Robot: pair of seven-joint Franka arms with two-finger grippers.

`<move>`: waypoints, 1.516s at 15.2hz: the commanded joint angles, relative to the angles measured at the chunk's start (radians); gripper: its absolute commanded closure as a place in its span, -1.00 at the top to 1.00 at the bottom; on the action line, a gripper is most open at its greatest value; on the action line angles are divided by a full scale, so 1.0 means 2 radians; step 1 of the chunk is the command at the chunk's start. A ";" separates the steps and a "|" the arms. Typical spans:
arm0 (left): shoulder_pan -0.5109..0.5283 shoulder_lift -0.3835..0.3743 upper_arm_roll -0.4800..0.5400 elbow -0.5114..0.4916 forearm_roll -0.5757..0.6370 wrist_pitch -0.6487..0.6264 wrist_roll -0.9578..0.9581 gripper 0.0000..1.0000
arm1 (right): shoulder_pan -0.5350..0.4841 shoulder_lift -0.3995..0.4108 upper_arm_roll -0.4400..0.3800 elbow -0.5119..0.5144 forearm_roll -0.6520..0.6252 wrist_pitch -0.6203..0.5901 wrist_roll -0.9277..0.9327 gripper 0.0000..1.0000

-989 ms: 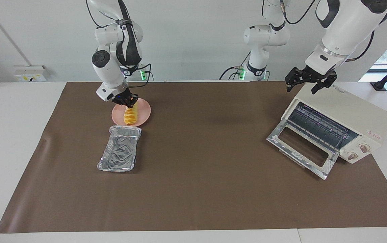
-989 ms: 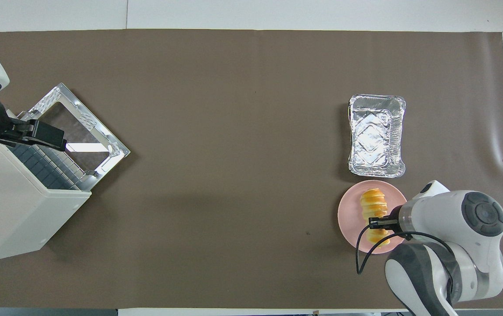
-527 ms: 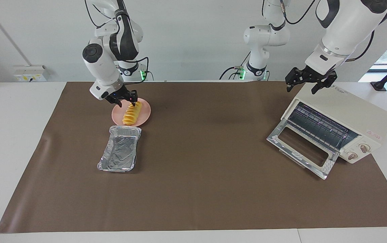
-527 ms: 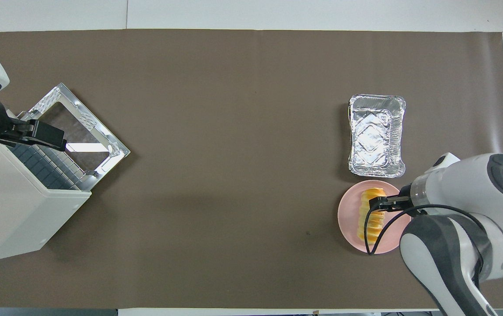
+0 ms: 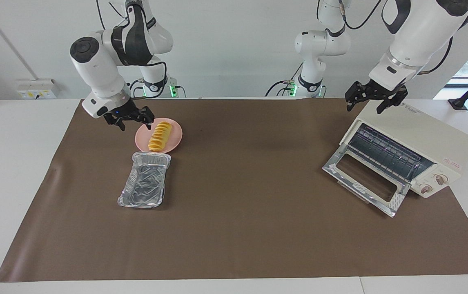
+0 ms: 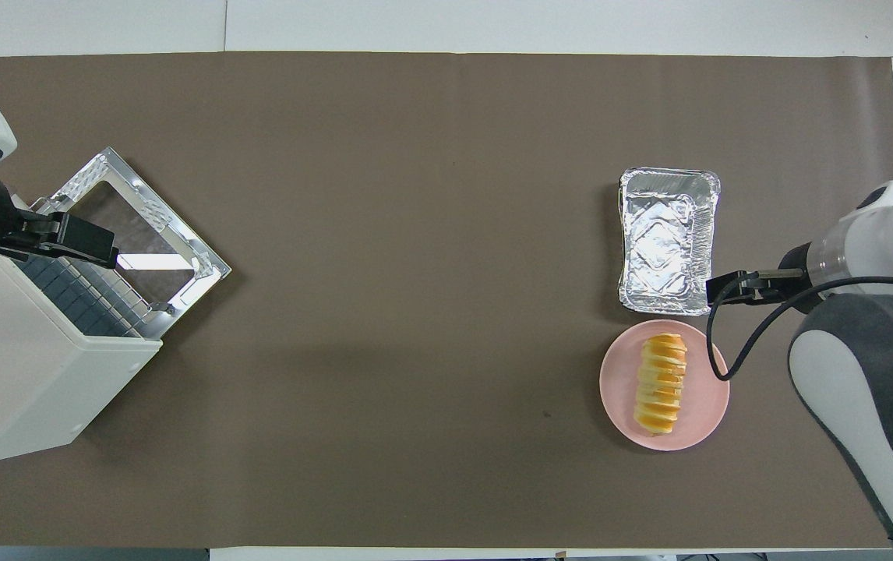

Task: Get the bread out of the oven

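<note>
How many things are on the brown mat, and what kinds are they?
Bread: 1, the bread lying on the plate
Plates: 1, the pink plate
Foil trays: 1, the foil tray, with nothing in it
Ovens: 1, the oven, its door down
Total: 4 things

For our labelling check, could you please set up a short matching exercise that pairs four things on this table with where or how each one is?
Things:
1. bread
2. foil tray
3. oven
4. right gripper

States:
A. door dropped open, rack bare
B. lying on the pink plate
C. open, raised beside the plate
D. empty, on the mat next to the plate

Pairs: 1-B, 2-D, 3-A, 4-C
</note>
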State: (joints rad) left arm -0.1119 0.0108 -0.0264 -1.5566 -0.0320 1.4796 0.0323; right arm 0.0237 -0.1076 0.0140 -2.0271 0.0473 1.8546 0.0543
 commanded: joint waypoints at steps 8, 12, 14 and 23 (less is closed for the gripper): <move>0.005 -0.009 -0.003 -0.008 0.007 0.000 0.003 1.00 | -0.020 0.088 0.001 0.181 -0.016 -0.062 0.003 1.00; 0.005 -0.009 -0.003 -0.008 0.007 0.000 0.004 1.00 | -0.019 0.088 0.003 0.181 -0.041 -0.073 -0.004 1.00; 0.005 -0.009 -0.003 -0.008 0.007 0.000 0.004 1.00 | -0.019 0.088 0.003 0.181 -0.041 -0.080 -0.004 1.00; 0.005 -0.009 -0.003 -0.008 0.007 0.000 0.004 1.00 | -0.022 0.084 -0.001 0.180 -0.039 -0.114 -0.005 1.00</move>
State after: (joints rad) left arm -0.1119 0.0108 -0.0264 -1.5566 -0.0320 1.4796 0.0323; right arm -0.0068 0.0541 0.0092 -1.6851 -0.0190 1.6487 0.0539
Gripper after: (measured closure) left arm 0.000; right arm 0.000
